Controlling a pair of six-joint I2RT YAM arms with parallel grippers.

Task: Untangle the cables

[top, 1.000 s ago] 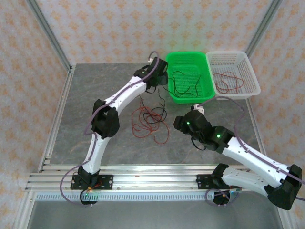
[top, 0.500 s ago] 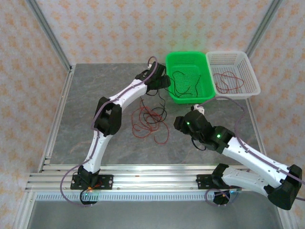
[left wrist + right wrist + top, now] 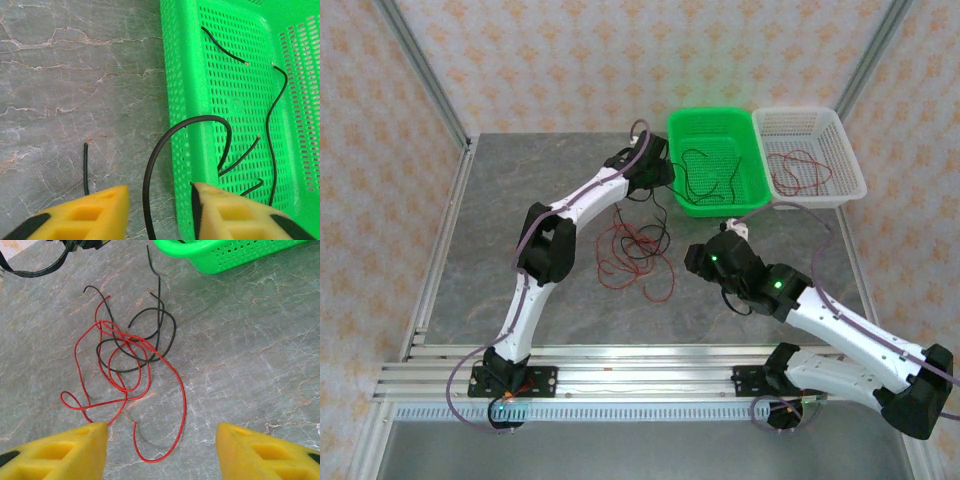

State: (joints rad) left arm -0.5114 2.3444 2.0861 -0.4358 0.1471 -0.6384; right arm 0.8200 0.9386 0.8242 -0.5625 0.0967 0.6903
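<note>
The left gripper (image 3: 160,189) has narrowed over the last second and come down a little just beside the green basket's left wall. Its fingers now stand partly spread, and a black cable (image 3: 200,117) runs up between them and arches over the rim into the basket. A gap shows on either side of the strand, so it is bracketed but not yet pinched. This looks like a grasp closing on a cable that is half in and half out of the basket. The right gripper (image 3: 160,431) hangs open and empty to the right of the tangle (image 3: 127,355) of red and black cables on the worktop (image 3: 250,365), so most of the sorting is left to do.
</note>
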